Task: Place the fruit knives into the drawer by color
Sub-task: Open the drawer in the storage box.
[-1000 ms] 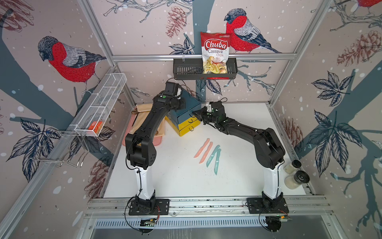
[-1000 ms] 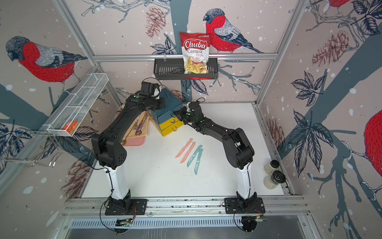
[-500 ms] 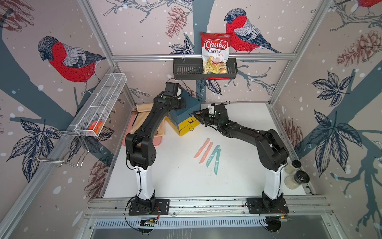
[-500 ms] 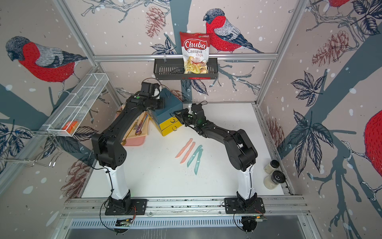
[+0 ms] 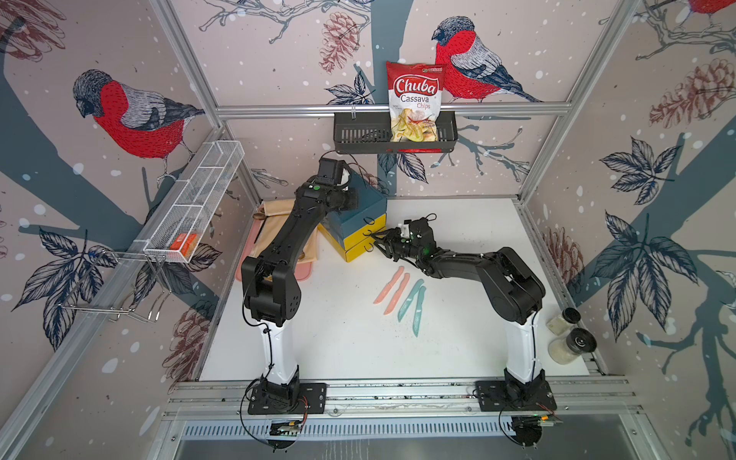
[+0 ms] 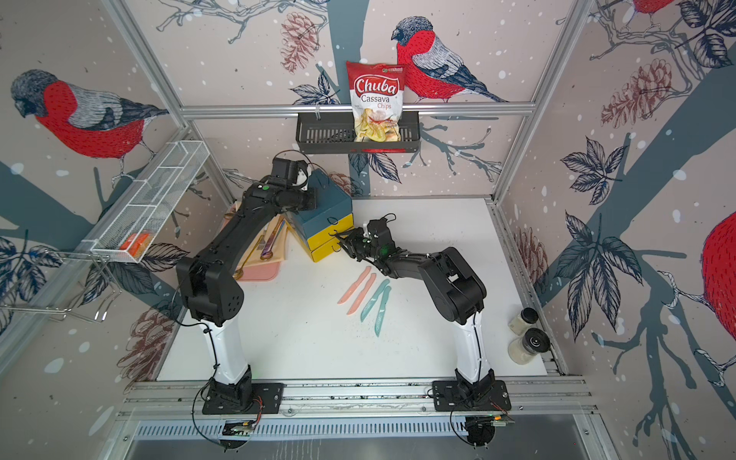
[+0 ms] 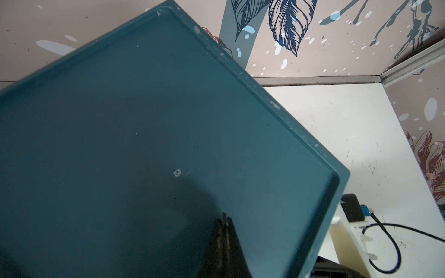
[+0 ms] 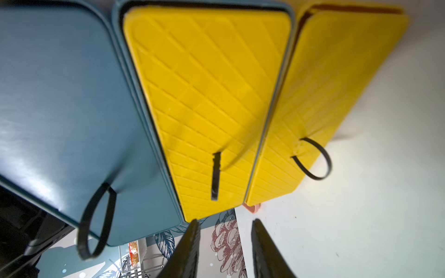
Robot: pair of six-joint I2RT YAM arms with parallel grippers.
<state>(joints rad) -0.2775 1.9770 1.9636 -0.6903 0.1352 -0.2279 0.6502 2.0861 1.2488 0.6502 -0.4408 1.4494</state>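
Note:
The drawer (image 5: 358, 217) is a small chest at the back left, teal on top with two yellow fronts below and black ring pulls. My left gripper (image 7: 225, 216) is shut and rests on its teal top (image 7: 168, 120). My right gripper (image 5: 376, 241) (image 8: 225, 222) stands open just in front of the yellow drawers, with nothing between its fingers. The middle drawer's pull (image 8: 216, 175) hangs just beyond the fingertips. The lowest yellow drawer (image 8: 337, 96) stands out slightly. On the table lie two pink fruit knives (image 5: 392, 290) (image 6: 357, 290) and two teal ones (image 5: 414, 306) (image 6: 378, 306), side by side.
A pink tray (image 6: 259, 275) with cloth and metal cutlery lies left of the chest, under my left arm. A black wall basket (image 5: 358, 137) holds a chips bag (image 5: 414, 103). A wire shelf (image 5: 195, 203) hangs on the left wall. Two jars (image 5: 571, 338) stand at the right edge.
My right gripper has gone from shut to open and shifted a little lower along the drawer fronts. The left arm and the knives have not moved.

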